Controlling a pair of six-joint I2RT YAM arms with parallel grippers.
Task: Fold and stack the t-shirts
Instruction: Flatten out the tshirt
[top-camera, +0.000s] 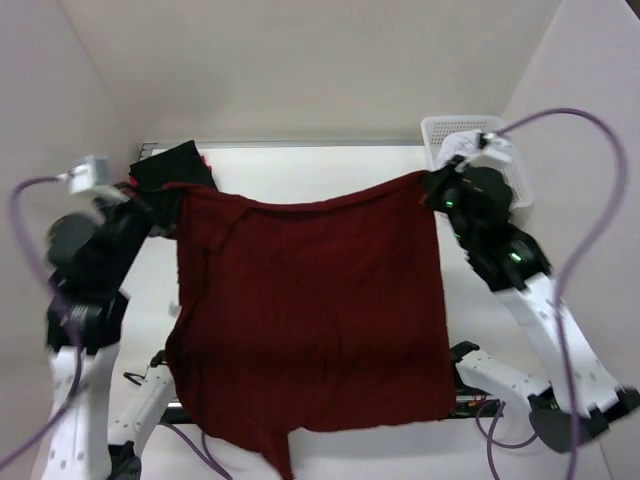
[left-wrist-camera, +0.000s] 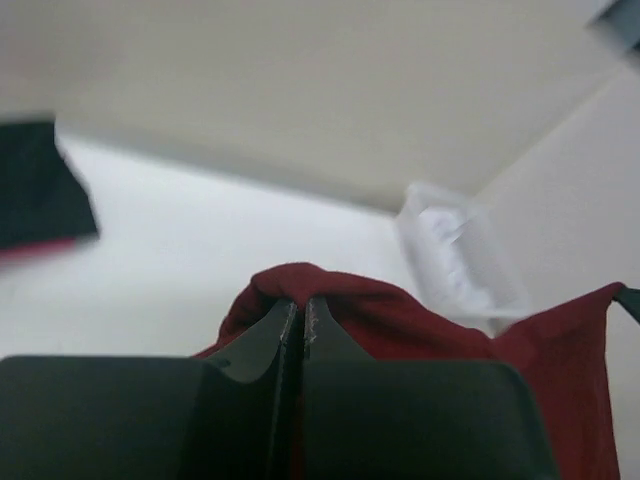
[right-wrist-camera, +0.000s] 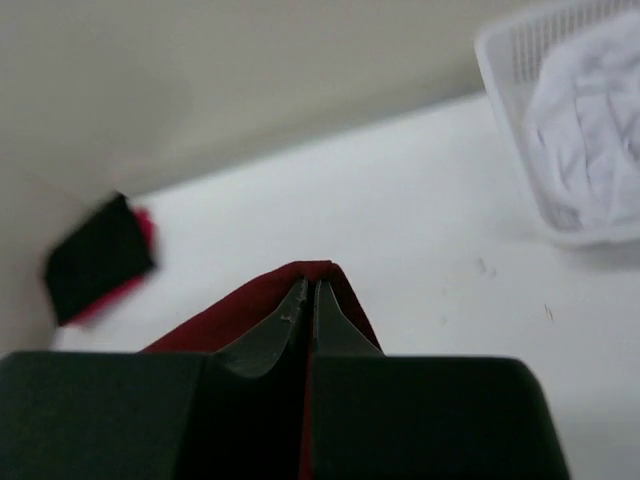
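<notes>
Top external view: I noted the maroon t-shirt (top-camera: 310, 310) hung spread above the table (top-camera: 320, 170) between both arms, the left gripper (left-wrist-camera: 302, 312) and right gripper (right-wrist-camera: 311, 298) each pinching an upper corner with jaws pressed together, while a folded black t-shirt (top-camera: 172, 165) lay far left.

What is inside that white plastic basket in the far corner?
The white slotted plastic basket holds crumpled white cloth. Whatever lies beneath that cloth is covered, so I cannot tell if there is more.
</notes>
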